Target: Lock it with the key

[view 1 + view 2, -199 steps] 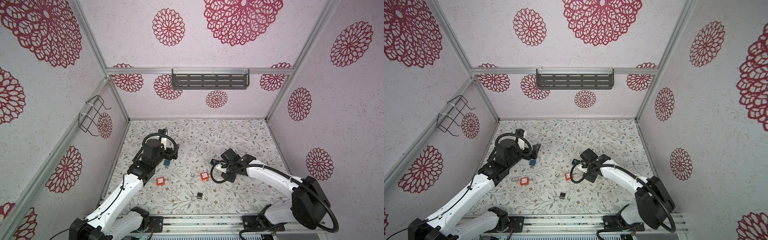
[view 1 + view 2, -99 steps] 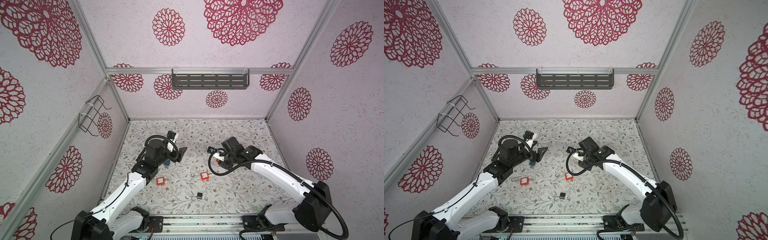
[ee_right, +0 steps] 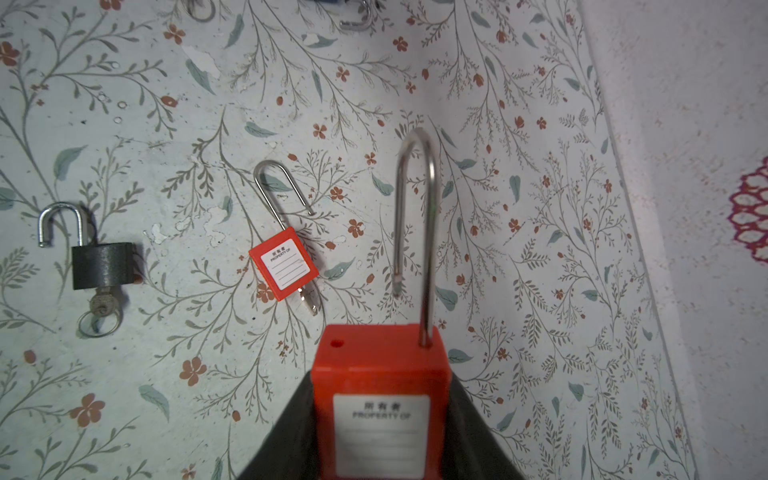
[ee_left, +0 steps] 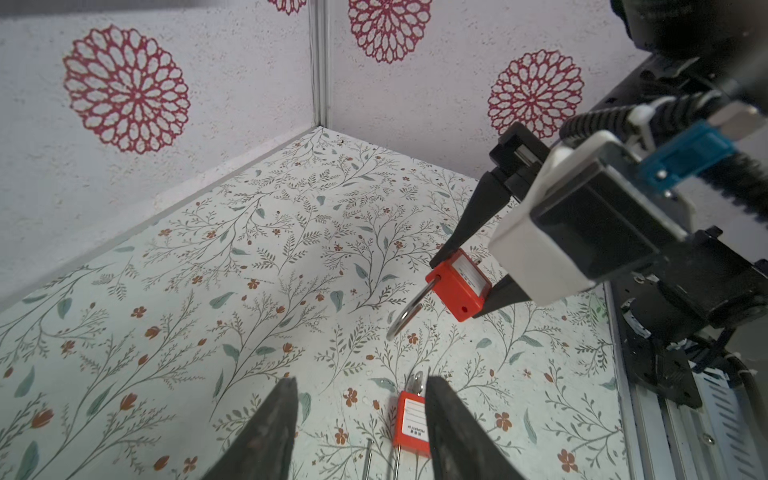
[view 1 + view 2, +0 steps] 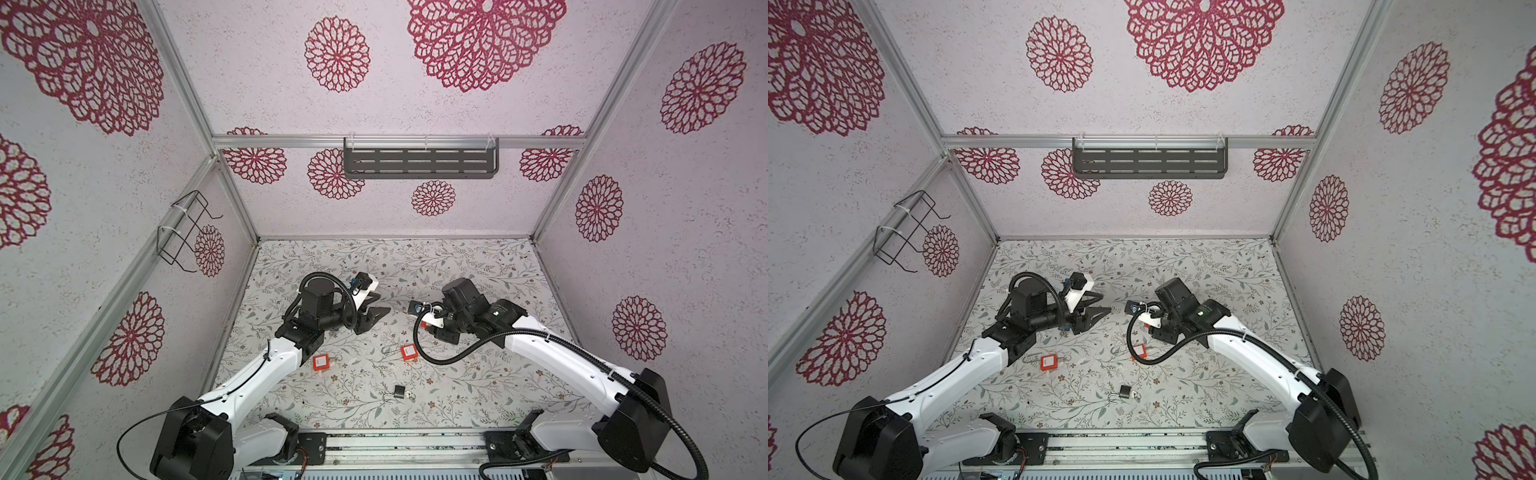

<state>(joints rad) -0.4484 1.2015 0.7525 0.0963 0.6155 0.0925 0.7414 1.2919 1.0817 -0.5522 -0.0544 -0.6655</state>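
You're gripping the red padlock w/ the right gripper, jaws clamped on its body, lifted off the tabletop near the middle. Its shackle is standing open, so nothing's locked yet. The left gripper is facing it, jaws apart & empty. Can't tell if a key's in it; shutting the shackle & turning the key look left to do.

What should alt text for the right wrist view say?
A red padlock with its shackle open is clamped in the right gripper's jaws, filling the foreground. Beyond it on the floral table lie a second red padlock and a black padlock, both open with keys inserted.
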